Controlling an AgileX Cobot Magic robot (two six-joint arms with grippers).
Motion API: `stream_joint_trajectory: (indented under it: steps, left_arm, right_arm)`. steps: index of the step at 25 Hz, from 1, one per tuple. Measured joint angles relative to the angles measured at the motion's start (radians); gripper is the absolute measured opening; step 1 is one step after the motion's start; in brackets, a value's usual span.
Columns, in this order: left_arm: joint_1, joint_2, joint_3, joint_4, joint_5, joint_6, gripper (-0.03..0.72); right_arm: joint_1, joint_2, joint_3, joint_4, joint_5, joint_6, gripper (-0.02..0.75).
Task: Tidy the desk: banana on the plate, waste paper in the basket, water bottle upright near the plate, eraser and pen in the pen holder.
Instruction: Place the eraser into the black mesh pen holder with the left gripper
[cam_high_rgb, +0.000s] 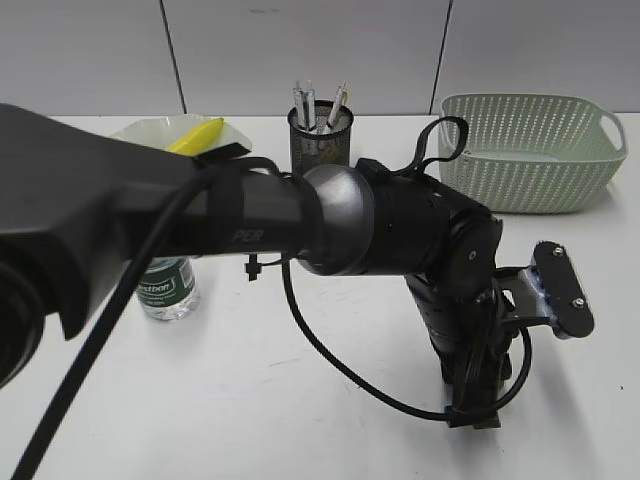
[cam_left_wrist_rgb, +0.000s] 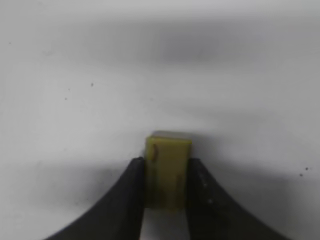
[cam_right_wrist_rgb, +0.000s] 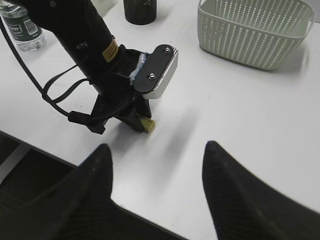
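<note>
A small yellow eraser (cam_left_wrist_rgb: 167, 155) lies on the white table, with my left gripper (cam_left_wrist_rgb: 166, 162) shut on it, one black finger pressed against each side. In the right wrist view the eraser (cam_right_wrist_rgb: 148, 125) sits under the left arm near the table's front edge. My right gripper (cam_right_wrist_rgb: 156, 150) hovers open and empty just in front of it. The banana (cam_high_rgb: 197, 134) lies on the plate (cam_high_rgb: 150, 130). The water bottle (cam_high_rgb: 168, 288) stands upright, half hidden by the arm. Pens (cam_high_rgb: 304, 104) stand in the pen holder (cam_high_rgb: 320, 140). The basket (cam_high_rgb: 530, 150) is at the back right. No waste paper shows.
The left arm (cam_high_rgb: 330, 215) stretches across the table's middle from the left, hiding much of it. Its wrist camera bracket (cam_high_rgb: 560, 290) sticks out to the right. The table's front edge (cam_right_wrist_rgb: 65, 160) runs close below the eraser.
</note>
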Motion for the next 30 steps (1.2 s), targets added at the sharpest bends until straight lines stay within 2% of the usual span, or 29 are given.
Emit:
stream_joint_trajectory:
  steps: [1,2,10,18,22,30]
  left_arm:
    - [0.0,0.0,0.0,0.001,0.001,0.0,0.191]
    - [0.0,0.0,0.0,0.002,0.001,0.0,0.183]
    - [0.0,-0.021,0.0,0.025,0.011,0.0,0.185]
    - [0.036,-0.195,0.0,0.073,0.013,-0.055,0.184]
    - [0.1,-0.285,0.0,0.075,-0.015,-0.099,0.184]
    - [0.293,-0.346,0.0,0.074,-0.135,-0.151,0.184]
  right_arm:
    - [0.0,0.0,0.0,0.0,0.0,0.0,0.456]
    - [0.0,0.0,0.0,0.0,0.0,0.0,0.456]
    - [0.0,0.0,0.0,0.0,0.0,0.0,0.456]
    - [0.0,0.0,0.0,0.0,0.0,0.0,0.456]
    - [0.0,0.0,0.0,0.0,0.0,0.0,0.456]
    - [0.0,0.0,0.0,0.0,0.0,0.0,0.456]
